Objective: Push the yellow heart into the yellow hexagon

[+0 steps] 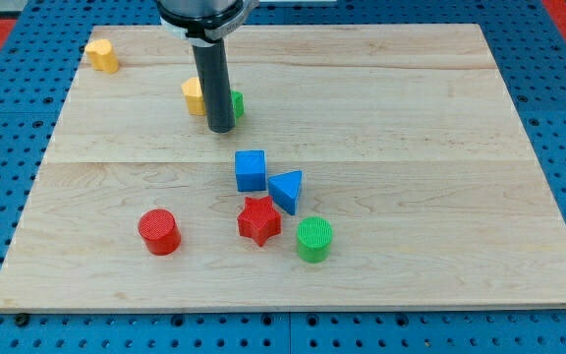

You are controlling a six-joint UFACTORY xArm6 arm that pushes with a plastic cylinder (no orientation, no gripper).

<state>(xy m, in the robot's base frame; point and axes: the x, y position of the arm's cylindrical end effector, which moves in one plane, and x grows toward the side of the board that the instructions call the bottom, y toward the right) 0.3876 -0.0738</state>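
- My tip (221, 129) is a bare rod end with no jaws to spread or press together; it grips nothing and stands just at the view's right of the yellow hexagon (194, 95), which the rod partly hides
- A green block (236, 103), shape unclear, peeks out from behind the rod on the side away from the yellow hexagon, touching or nearly touching the rod
- The yellow heart (102, 56) sits well apart from the yellow hexagon, up toward the view's top left, near the far corner of the wooden board (440, 147)
- Judged step: the approach is not yet made; my tip is on the wrong side, beside the target rather than behind the yellow heart
- The next move calls for travelling round the yellow hexagon without nudging it, reaching the far upper-left side of the yellow heart, then pushing it down and to the view's right
- Room is tight there: the yellow heart lies close to the board's top and left edges, so little wood remains behind it for my tip
- Between the yellow heart and the yellow hexagon the wood is bare, a clean lane
- Below the yellow hexagon, well apart, cluster the blue cube (251, 170), blue triangle (287, 189), red star (259, 220), green cylinder (313, 239) and red cylinder (159, 231); none stands in the lane
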